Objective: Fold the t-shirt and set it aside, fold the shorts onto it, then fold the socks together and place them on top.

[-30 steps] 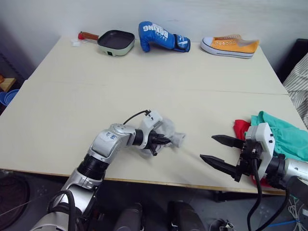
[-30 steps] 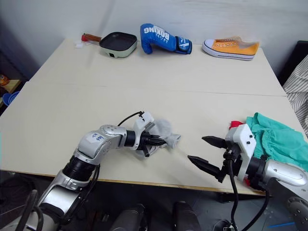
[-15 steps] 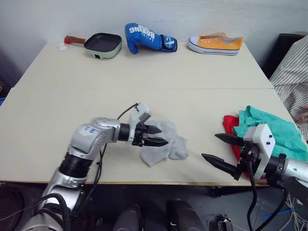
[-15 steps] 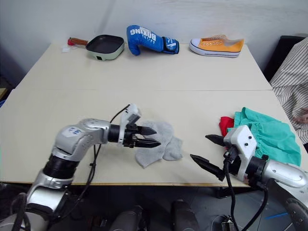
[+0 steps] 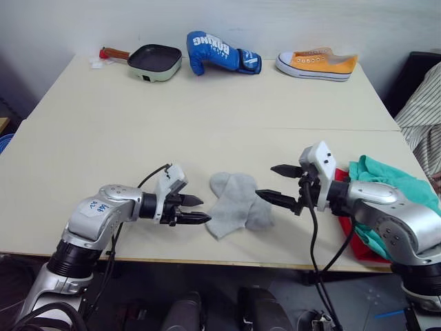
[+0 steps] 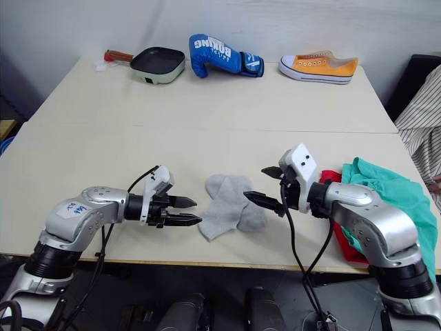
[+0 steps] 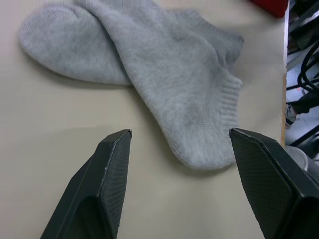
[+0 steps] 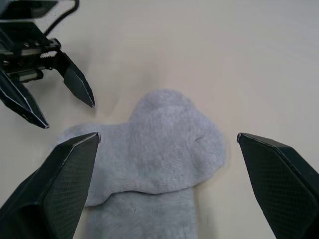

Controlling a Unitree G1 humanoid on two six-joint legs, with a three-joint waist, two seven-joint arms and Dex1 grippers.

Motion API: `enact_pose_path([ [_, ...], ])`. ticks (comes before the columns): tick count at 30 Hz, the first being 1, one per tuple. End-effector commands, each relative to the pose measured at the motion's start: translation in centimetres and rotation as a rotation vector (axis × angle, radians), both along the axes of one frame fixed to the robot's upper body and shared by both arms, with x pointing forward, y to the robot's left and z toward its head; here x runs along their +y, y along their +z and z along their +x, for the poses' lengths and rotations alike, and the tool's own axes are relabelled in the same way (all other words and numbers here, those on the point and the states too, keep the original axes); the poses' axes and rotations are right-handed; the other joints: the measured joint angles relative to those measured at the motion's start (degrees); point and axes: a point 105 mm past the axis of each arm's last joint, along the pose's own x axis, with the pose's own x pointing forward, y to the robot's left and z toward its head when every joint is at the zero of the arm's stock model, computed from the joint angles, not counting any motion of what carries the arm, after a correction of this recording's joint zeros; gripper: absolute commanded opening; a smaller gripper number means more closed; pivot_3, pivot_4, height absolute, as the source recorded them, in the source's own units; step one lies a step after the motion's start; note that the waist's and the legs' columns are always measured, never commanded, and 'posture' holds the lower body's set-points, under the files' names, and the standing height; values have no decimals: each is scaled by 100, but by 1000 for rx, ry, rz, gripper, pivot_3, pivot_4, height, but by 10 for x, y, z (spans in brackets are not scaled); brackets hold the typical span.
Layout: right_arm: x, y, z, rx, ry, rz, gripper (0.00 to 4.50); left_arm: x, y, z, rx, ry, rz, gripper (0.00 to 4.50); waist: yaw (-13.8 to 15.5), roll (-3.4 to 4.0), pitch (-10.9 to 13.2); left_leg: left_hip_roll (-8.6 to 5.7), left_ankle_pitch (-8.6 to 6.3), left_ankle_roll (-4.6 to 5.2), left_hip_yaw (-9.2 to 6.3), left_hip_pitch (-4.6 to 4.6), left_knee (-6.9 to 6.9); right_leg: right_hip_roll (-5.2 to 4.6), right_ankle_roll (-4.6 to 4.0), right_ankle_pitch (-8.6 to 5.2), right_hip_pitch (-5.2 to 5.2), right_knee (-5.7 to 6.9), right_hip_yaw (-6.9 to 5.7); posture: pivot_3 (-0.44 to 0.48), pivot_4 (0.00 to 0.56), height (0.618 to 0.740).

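Note:
Two light grey socks (image 5: 238, 207) lie overlapped and flat on the table near its front edge. My left gripper (image 5: 196, 209) stands open just left of the socks, its tips apart from the fabric. Over the socks' right side my right gripper (image 5: 265, 181) is open with nothing between its fingers. The left wrist view shows the socks (image 7: 164, 74) crossed ahead of the open fingers (image 7: 112, 164). At the table's right edge the teal-green shorts (image 5: 393, 186) lie bunched on the red t-shirt (image 5: 344, 185), which peeks out beneath.
Along the far edge sit a small pan (image 5: 155, 61), a blue boxing glove (image 5: 220, 52) and an orange shoe (image 5: 317, 64). A person in striped clothing (image 5: 424, 103) is at the right. The beige table (image 5: 138, 138) stretches wide between the socks and these items.
My left gripper opened, let go of the socks and drew back to the left. My right gripper swung in from the front right to the socks' right side. The camera also shifted.

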Motion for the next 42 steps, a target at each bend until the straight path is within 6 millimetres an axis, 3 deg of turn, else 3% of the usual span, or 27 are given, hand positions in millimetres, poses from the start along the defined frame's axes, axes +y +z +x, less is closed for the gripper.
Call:
enact_pose_path([
  [1,10,10,-14,-119,105,-54,4500,-1,29,22,-131,-51,0,3280,37,0,0,0,0,0,-6,-5,3,0,0,0,-1,-3,-7,0,150,740],
  [6,22,-8,-32,-282,229,-238,4500,-9,44,56,-204,-116,45,3280,40,-2,-1,-12,-1,1,-14,-8,7,-1,2,1,4,-7,-12,0,150,740],
  [11,38,-24,-40,-393,291,-334,4500,-37,56,87,-260,-184,72,3280,45,-7,1,-15,0,2,-16,-16,15,-1,3,1,-2,-4,-17,0,150,740],
  [18,53,-52,-46,-464,330,-422,4500,-79,52,95,-287,-298,131,3280,34,-9,1,-15,1,0,-23,-50,23,-1,3,1,-37,2,-25,0,150,740],
  [21,59,-57,-43,-485,315,-424,3847,-88,44,96,-293,-313,172,3300,17,-10,2,-15,2,-2,-23,-63,36,-1,4,1,-50,14,-24,0,150,740],
  [28,60,-65,-41,-510,322,-458,1539,-94,28,97,-287,-314,228,3300,22,-12,3,-15,2,-2,-24,-73,62,-2,4,1,-59,17,-24,0,150,740],
  [32,59,-64,-40,-518,320,-459,35,-98,26,99,-296,-294,226,2381,34,-12,3,-16,2,-1,-24,-75,65,-3,4,2,-60,22,-24,0,150,740],
  [39,56,-59,-40,-532,321,-456,0,-100,28,98,-289,-297,199,136,28,-12,3,-16,2,-2,-25,-76,68,-3,4,2,-61,23,-25,0,150,740],
  [42,55,-58,-40,-536,322,-452,0,-100,29,98,-286,-297,188,63,30,-12,3,-16,2,-2,-25,-76,69,-3,4,2,-61,26,-26,0,150,740],
])
